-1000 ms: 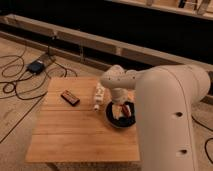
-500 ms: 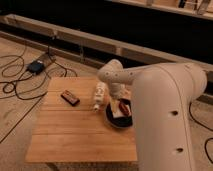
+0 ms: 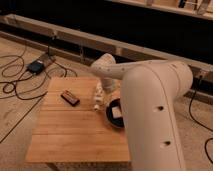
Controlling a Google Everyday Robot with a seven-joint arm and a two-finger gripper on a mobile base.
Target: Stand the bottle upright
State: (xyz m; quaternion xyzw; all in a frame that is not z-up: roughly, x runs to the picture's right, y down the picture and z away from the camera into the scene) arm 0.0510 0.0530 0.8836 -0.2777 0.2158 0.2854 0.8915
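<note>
– What has changed since a second ago?

– The arm (image 3: 150, 100) has swung toward frame left. Its end hung over the black bowl (image 3: 114, 116) then. Now the gripper (image 3: 104, 84) sits just right of centre, above the far end of the bottle (image 3: 98, 98). The bottle itself lies where it lay, on its side.

– Is the gripper holding it?

– I cannot tell whether it touches the bottle, nor whether it is open or closed. The rounded wrist joint covers it from above.

– Where exactly is the bottle?

– Near the middle of the frame, about midway across the wooden table (image 3: 65, 135). It lies roughly lengthwise away from the camera, between the brown bar (image 3: 70, 97) and the bowl, closer to the bowl.

– What else is around?

– The bar lies flat to the left of the bottle, well apart from it. The bowl holds something pale and stands just right of the table's middle. On the floor at upper left, a small black box (image 3: 37, 66) sits among dark cables (image 3: 15, 90).

– Anything in the way?

– The thick white arm fills the right side of the frame, hiding the bowl's right part and the table's right corner.
</note>
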